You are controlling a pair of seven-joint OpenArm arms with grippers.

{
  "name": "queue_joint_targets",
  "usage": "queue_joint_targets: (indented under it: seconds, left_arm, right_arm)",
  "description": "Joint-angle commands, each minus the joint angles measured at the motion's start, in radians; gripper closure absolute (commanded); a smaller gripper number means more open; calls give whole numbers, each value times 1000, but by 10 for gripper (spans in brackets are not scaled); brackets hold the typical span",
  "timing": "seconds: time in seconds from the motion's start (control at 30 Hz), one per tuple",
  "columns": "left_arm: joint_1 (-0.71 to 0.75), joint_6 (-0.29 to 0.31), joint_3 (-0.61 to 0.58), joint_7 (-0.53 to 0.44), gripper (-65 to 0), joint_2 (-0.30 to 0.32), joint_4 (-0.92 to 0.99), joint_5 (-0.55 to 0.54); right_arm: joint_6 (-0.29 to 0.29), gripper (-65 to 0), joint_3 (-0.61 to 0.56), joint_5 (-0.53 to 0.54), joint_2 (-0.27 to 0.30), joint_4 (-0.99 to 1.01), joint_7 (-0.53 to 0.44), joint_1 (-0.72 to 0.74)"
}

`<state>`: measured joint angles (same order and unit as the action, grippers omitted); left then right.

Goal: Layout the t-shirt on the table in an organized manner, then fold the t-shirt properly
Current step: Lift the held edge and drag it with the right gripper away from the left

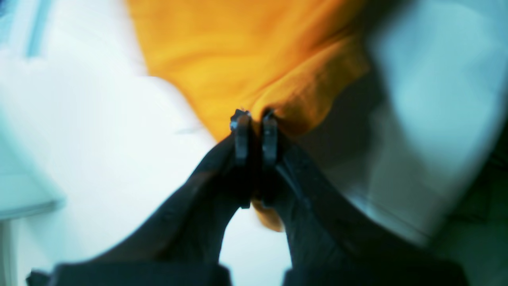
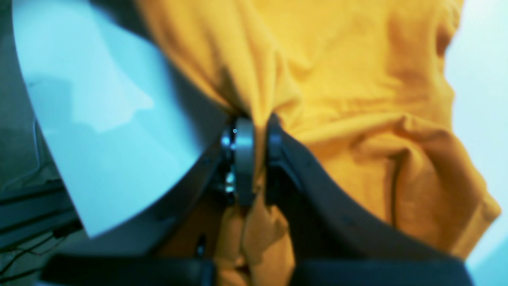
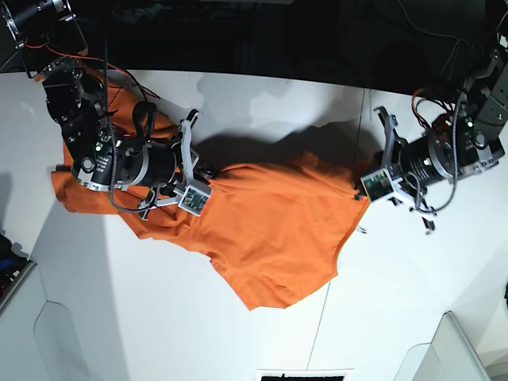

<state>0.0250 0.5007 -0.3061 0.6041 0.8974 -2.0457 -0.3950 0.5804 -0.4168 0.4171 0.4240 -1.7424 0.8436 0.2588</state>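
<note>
The orange t-shirt is stretched between my two grippers over the white table. Its held upper edge is raised and casts a shadow, and its lower part rests on the tabletop. My right gripper is shut on the cloth at the shirt's left side. The right wrist view shows cloth pinched between the gripper's fingers, with more bunched below them. My left gripper is shut on the shirt's right edge. The left wrist view shows its gripper closed on a fold of orange cloth. No white collar tag shows.
A thin dark seam crosses the table by the left arm. Cables hang around both arms at the table's dark far edge. Pale panels sit at the bottom left and bottom right corners. A black-and-white strip lies at the near edge.
</note>
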Motion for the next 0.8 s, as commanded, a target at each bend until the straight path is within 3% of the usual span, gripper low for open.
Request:
queue_joint_targets:
  seconds: [0.0,0.1,0.23,0.27,0.37,0.43,0.6,0.77]
  left_arm:
    - [-34,-10,27,-33,0,16,10,-27]
    - [-95,51,31,-66,0,-10,90,-61]
    - [-193,92,30,-77,0,-139,264,-61]
    - [-223,92,30,-84,0,-177,316,-62]
    - [-311,101,29,-85,0,-282,475,-62]
    - [-360,126,29,-85,0,-340,580,-61]
    - [-442,127,29,-85,0,-421,794,-60]
    - [-456,141,29,-114,0,-438,875,-57]
  right_arm:
    - [0,0,31,13,7,-15,-17,34]
    - [-1,0,118,8,0,-3,-45,35]
    - [-1,0,196,2,-31,115,-63,77]
    - [-4,-43,201,2,-37,158,-67,95]
    - [-14,-311,204,2,-39,286,-98,137]
    - [-17,-410,204,2,-40,361,-119,157]
    - [-65,-416,223,10,-42,406,-117,165]
    - [-68,-415,283,85,-45,288,-63,149]
